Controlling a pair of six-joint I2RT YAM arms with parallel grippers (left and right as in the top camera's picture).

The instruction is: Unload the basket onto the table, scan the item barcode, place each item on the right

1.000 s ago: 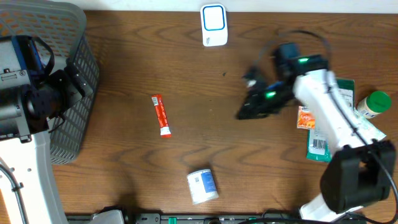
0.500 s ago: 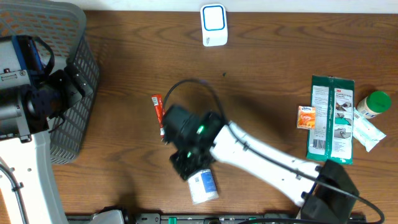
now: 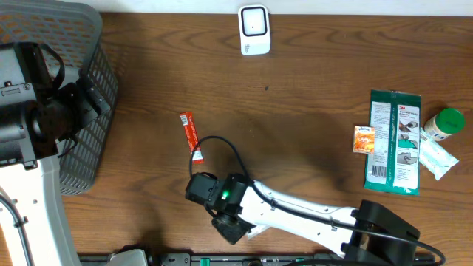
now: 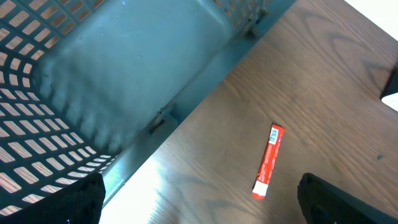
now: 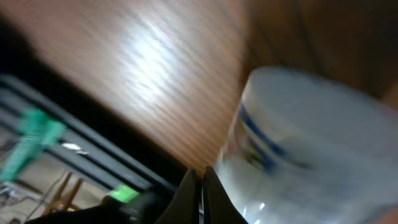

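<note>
Moved: right end effector swung from the middle of the bench to its near edge.
Jaws: right together, empty; left end effector apart.
Item: white tub just right of the fingertips.
Handling: likely light, rigid, slick; take it across the curved sides.

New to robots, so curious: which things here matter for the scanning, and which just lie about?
Job, likely: scanner, white tub, right gripper beside it.
Lying about: red stick packet, basket, green packet, orange sachet, green-capped bottle.

White arms, black joints, black cable
</note>
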